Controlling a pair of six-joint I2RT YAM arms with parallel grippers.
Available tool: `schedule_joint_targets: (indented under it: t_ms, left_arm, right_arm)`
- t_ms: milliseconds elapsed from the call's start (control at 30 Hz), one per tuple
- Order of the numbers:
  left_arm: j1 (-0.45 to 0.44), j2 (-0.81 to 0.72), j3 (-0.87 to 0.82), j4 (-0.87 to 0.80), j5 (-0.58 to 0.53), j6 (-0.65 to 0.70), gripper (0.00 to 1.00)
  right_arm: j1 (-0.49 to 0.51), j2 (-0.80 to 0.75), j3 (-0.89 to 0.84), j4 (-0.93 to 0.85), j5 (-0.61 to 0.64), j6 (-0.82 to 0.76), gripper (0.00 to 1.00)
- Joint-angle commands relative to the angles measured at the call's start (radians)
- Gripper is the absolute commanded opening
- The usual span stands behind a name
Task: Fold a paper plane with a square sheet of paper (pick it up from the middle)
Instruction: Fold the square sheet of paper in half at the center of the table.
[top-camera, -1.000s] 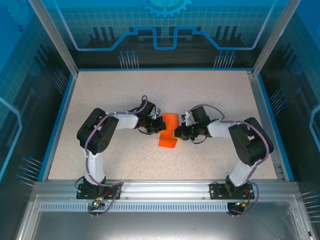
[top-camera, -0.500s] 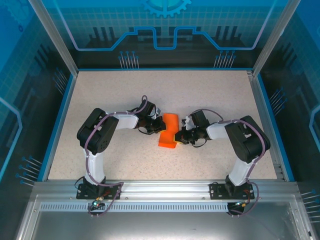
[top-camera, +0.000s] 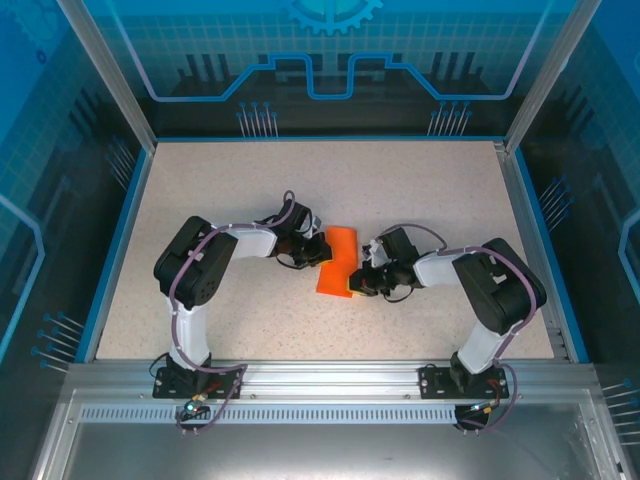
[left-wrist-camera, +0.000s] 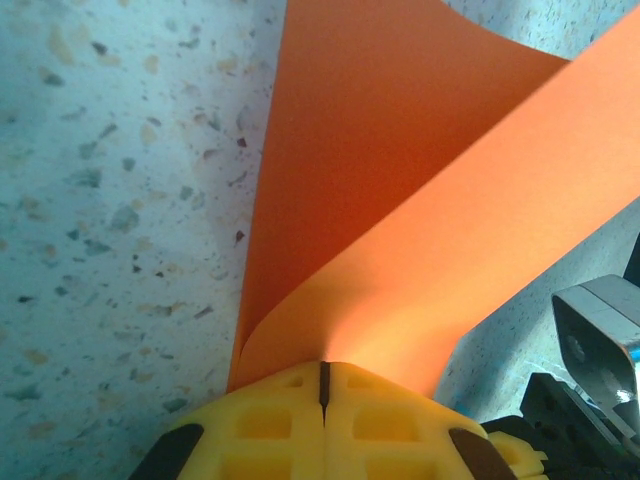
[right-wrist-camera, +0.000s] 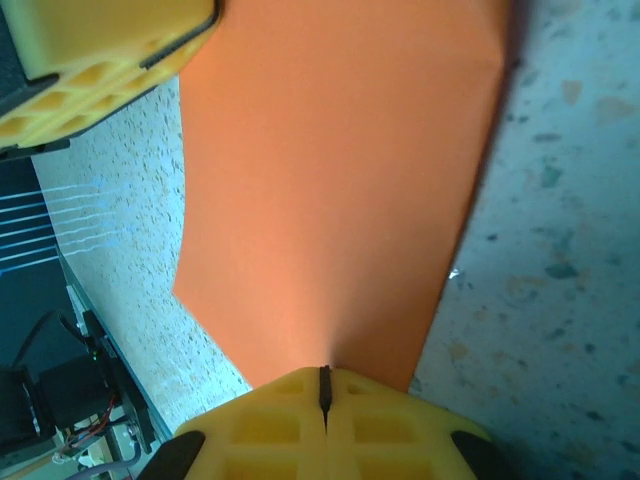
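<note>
From the top external camera, I saw the orange sheet of paper near the middle of the speckled table, doubled over into a narrow strip running away from the arm bases. The left gripper met the strip at its left edge, toward the far end. The right gripper met it at the right edge, near the nearer end. Both arms lay low over the table, with their wrists turned inward toward each other.

On the left wrist camera, the left gripper's yellow fingers were pressed together, leaving only a thin dark seam between them. They were pinched on the paper where it curled over, and one layer lay on the table while the other rose and swept to the right. A grey metal part showed at the lower right.

On the right wrist camera, the right gripper's yellow fingers were likewise closed tight on the paper's near edge. The sheet stretched flat ahead across the tabletop. The left gripper's yellow finger sat on the sheet's left edge, at the top left of the view.
</note>
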Motion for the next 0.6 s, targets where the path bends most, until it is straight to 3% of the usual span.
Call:
schedule_joint_targets:
  t_ms: [0, 267, 567]
  left_arm:
    - [-0.011, 0.055, -0.029, -0.078, -0.037, 0.027, 0.00]
    - [-0.011, 0.056, -0.026, -0.078, -0.034, 0.028, 0.00]
    - [-0.011, 0.057, -0.025, -0.080, -0.033, 0.028, 0.00]
  right_arm:
    - [0.011, 0.027, -0.029, 0.005, 0.007, 0.009, 0.05]
    - [0.023, -0.069, -0.023, -0.014, -0.007, 0.018, 0.06]
    - [0.043, -0.019, -0.065, 0.008, 0.013, 0.022, 0.05]
